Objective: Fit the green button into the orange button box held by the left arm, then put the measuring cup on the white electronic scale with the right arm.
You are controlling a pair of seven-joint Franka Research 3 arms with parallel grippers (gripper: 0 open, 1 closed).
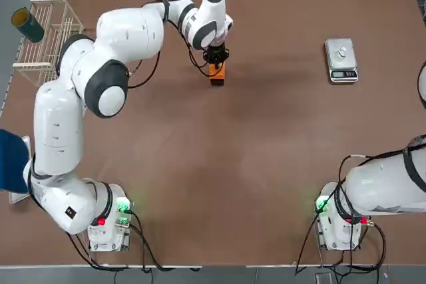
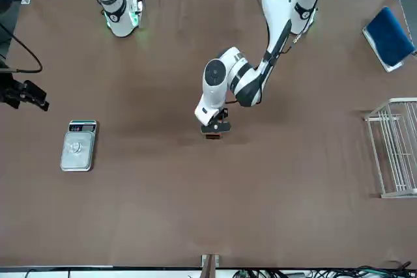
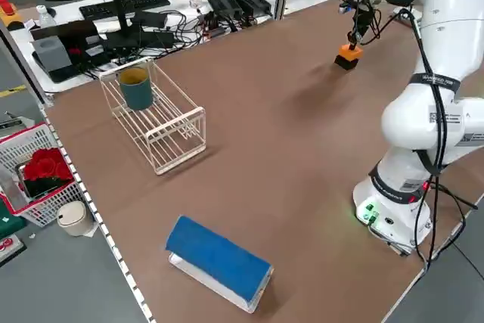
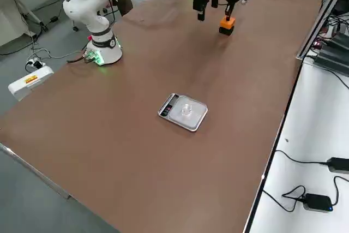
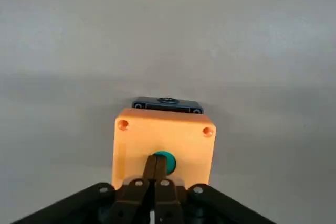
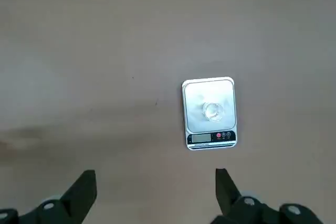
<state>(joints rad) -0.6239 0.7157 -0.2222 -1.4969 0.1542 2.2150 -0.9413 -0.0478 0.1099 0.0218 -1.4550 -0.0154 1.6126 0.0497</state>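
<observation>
The orange button box stands on the brown table at the far middle. The green button sits in the round hole of its face. My left gripper is right over the box, fingers shut together, their tips against the button. To the right, the white electronic scale lies flat with the clear measuring cup upright on its plate. My right gripper hangs open and empty above the table's right edge, apart from the scale.
A white wire rack with a dark green cup stands at the far left corner. A blue-topped block lies by the left edge. Both arm bases sit at the near edge.
</observation>
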